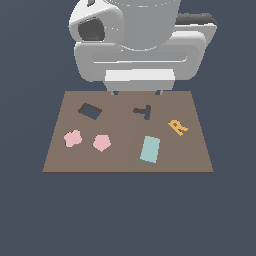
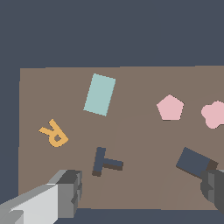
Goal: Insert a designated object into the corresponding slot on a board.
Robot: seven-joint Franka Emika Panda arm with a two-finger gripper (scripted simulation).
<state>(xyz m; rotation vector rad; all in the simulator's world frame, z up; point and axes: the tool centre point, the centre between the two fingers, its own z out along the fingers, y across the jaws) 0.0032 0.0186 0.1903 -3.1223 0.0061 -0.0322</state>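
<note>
The light teal rectangular block [image 1: 150, 149] lies flat on the brown board [image 1: 125, 160], toward the exterior view's right of the middle; it also shows in the wrist view [image 2: 99, 94]. The dark navy tilted rectangular slot [image 1: 90, 111] is at the board's far left in the exterior view, and in the wrist view [image 2: 194, 161] one fingertip partly covers its corner. My gripper [image 1: 137, 92] hangs above the board's far edge, open and empty, its fingertips [image 2: 68, 192] wide apart in the wrist view. It is apart from the block.
On the board lie a pink pentagon [image 1: 101, 143], a pink lobed shape [image 1: 72, 138] and an orange letter R [image 1: 177, 126]. A dark T-shaped cutout [image 1: 144, 111] sits near the far edge, just below the gripper. The arm's white body fills the back.
</note>
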